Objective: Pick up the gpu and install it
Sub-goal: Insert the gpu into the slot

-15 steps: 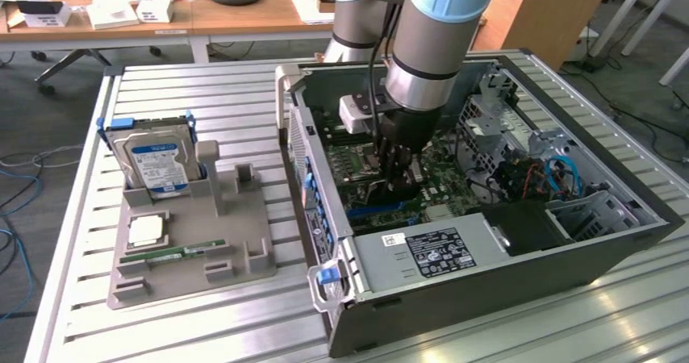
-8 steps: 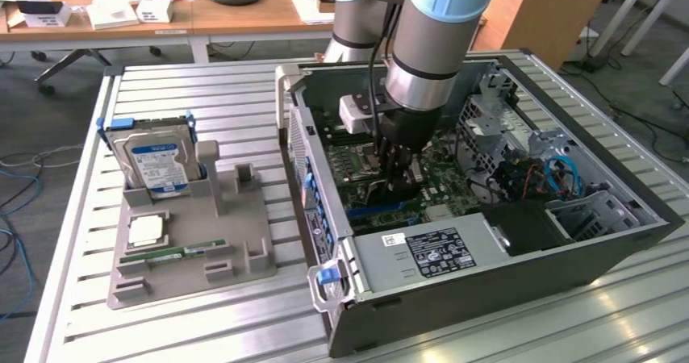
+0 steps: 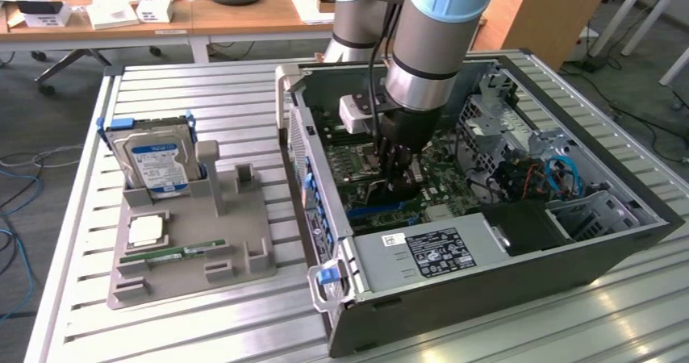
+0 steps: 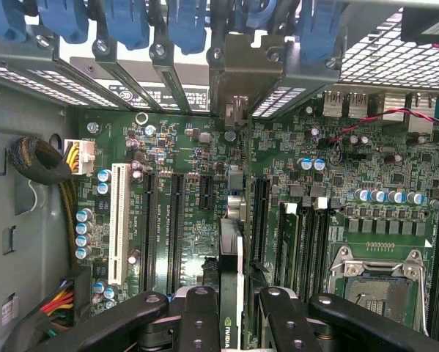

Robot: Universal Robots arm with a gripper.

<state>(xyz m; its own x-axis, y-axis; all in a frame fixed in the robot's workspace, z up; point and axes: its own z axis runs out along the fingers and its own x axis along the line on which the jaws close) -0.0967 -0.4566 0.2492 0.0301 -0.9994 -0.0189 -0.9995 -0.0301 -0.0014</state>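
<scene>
While the arm (image 3: pixel 441 24) hangs down inside the open case (image 3: pixel 603 242), the gpu (image 4: pixel 230 279) is pinched in the gripper (image 4: pixel 237 297), whose fingers clamp its two flat faces. The card stands on its thin edge over the motherboard (image 4: pixel 366 169), in among the long black slots, with a green logo on the edge facing the wrist cam.

Its long axis runs straight away from the fingers toward the row of blue clips (image 4: pixel 186 26) on the case's back wall. In the exterior view I'd call that roughly a 3-to-9 o'clock line, far end pointing at 9. Honestly I can't tell if the bottom edge is sitting in a slot or just above one.

The white slot (image 4: pixel 118 220) is off to one side of the card and the cpu socket (image 4: pixel 377 282) to the other. In the exterior view, going out from the gripper, the power supply (image 3: pixel 425 254) is at about 5 o'clock. The grey tray (image 3: pixel 231 234) sits outside the case at 8, with the hard drive (image 3: pixel 156 163) standing in it at 9 and the memory stick (image 3: pixel 173 252) lying flat in it.
</scene>
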